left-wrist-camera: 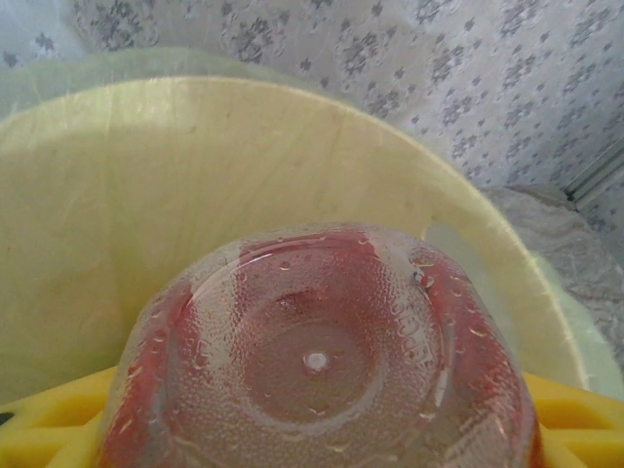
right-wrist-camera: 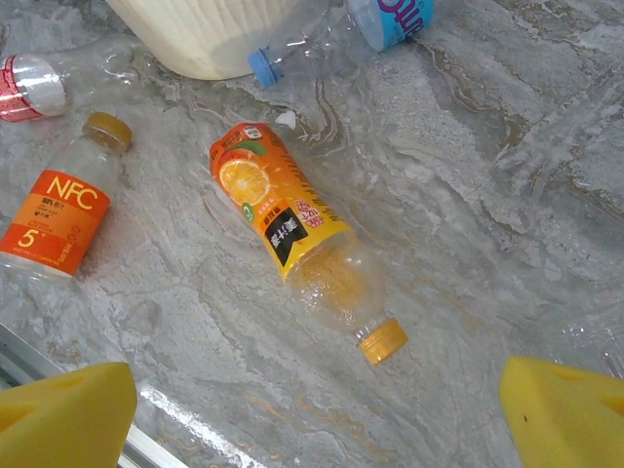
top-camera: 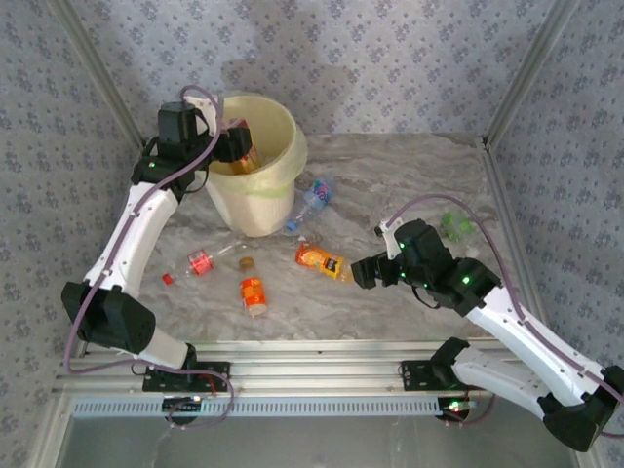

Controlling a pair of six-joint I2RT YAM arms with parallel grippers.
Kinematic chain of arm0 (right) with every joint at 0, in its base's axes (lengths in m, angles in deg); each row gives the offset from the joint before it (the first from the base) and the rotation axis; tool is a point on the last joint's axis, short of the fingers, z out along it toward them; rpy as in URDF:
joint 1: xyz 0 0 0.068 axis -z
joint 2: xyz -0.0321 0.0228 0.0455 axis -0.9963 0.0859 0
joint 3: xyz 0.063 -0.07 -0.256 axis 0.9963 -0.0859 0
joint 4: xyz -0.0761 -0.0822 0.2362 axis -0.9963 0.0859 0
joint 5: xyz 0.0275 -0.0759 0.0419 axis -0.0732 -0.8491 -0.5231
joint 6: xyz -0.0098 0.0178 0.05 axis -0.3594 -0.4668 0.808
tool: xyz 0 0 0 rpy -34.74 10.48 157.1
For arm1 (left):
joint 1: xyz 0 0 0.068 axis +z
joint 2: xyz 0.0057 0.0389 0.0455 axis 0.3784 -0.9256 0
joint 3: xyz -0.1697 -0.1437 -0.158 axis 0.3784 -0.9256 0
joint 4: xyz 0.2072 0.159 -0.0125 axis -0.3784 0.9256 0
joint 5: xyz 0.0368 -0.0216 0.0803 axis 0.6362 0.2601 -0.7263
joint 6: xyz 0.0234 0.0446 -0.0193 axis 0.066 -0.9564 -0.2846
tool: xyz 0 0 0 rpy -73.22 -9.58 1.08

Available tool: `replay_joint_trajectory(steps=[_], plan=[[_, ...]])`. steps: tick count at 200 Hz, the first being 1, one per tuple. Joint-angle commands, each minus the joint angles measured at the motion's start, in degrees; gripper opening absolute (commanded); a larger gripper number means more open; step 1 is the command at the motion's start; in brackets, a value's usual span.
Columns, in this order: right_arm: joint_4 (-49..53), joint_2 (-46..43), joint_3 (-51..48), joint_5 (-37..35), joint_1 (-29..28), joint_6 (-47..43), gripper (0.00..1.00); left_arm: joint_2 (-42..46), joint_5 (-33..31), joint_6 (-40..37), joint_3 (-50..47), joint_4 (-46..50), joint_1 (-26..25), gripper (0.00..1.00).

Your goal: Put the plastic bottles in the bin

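Note:
My left gripper (top-camera: 237,144) hangs over the mouth of the bin (top-camera: 285,129), shut on a clear plastic bottle with a red label (left-wrist-camera: 317,361). The bottle's base faces the left wrist camera, with the bin's pale yellow inner wall (left-wrist-camera: 195,175) behind it. My right gripper (top-camera: 363,271) is open just right of an orange-labelled bottle (top-camera: 322,260) lying on the table. In the right wrist view that bottle (right-wrist-camera: 283,214) lies ahead of the gripper (right-wrist-camera: 312,419), its cap toward the yellow pads (right-wrist-camera: 58,414), with nothing between them.
More bottles lie on the marble table: a red-labelled one (top-camera: 198,263), an orange NFC one (top-camera: 253,292), a blue-labelled one (top-camera: 314,198) against the bin's foot, and a green one (top-camera: 454,226) behind the right arm. A metal rail (top-camera: 312,351) edges the near side.

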Motion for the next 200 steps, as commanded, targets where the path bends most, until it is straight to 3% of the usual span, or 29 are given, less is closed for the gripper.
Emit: replay_joint_trajectory(steps=[1,64,129,166,200], plan=[[2.04,0.70,2.02,0.34,-0.03,0.17,0.97,0.15,-0.11,0.50,-1.47,0.42,0.42,0.59],[1.62,7.10,1.12,3.13,-0.16,-2.03,0.94,-1.02,2.54,3.57,-2.27,1.56,0.42,0.68],[-1.27,16.25,1.64,3.92,-0.80,-5.04,0.88,4.01,2.29,4.96,-0.86,3.18,0.42,0.93],[-1.32,20.87,3.22,3.88,-1.67,-7.82,0.87,8.36,2.61,5.02,-0.77,2.65,0.42,0.99],[-1.65,25.38,4.60,4.18,-2.25,-9.65,0.87,13.30,7.18,5.50,-2.99,2.17,0.42,1.00]])
